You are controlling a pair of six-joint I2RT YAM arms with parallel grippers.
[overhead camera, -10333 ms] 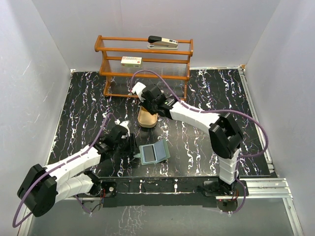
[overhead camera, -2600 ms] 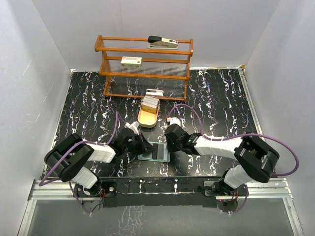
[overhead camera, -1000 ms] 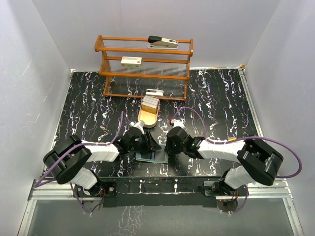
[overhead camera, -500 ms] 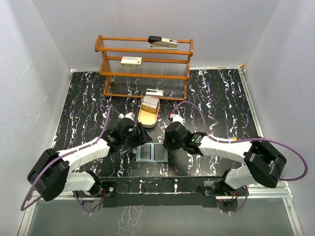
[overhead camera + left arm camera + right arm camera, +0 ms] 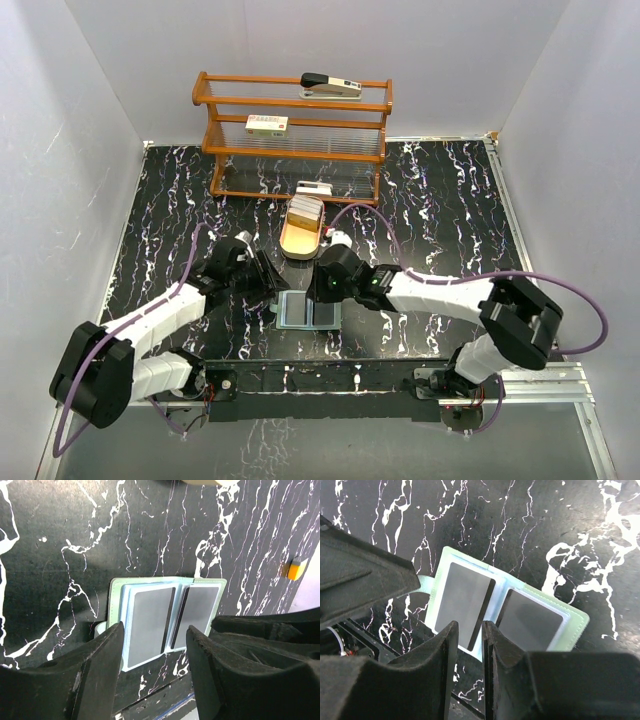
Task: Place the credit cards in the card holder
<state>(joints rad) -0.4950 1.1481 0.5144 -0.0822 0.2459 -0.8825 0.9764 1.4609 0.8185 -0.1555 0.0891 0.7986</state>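
Observation:
The sage-green card holder (image 5: pixel 308 311) lies open flat near the table's front edge. It also shows in the left wrist view (image 5: pixel 165 616) and the right wrist view (image 5: pixel 505 615), with a grey card in each of its two clear pockets. More credit cards (image 5: pixel 305 211) stand in the tan tray (image 5: pixel 297 243) behind it. My left gripper (image 5: pixel 268 281) hovers just left of the holder, jaws partly open and empty (image 5: pixel 154 628). My right gripper (image 5: pixel 323 287) hovers over the holder's far edge, jaws a narrow gap apart with nothing between them (image 5: pixel 470 626).
A wooden rack (image 5: pixel 294 150) stands at the back with a stapler (image 5: pixel 330 85) on top and a white box (image 5: pixel 267 124) on its shelf. Another white box (image 5: pixel 314 188) lies at the rack's foot, just behind the tray.
Both grippers have lifted off the holder. My left gripper has drawn back to the left and my right gripper has shifted left above the holder's far edge. The holder lies flat.

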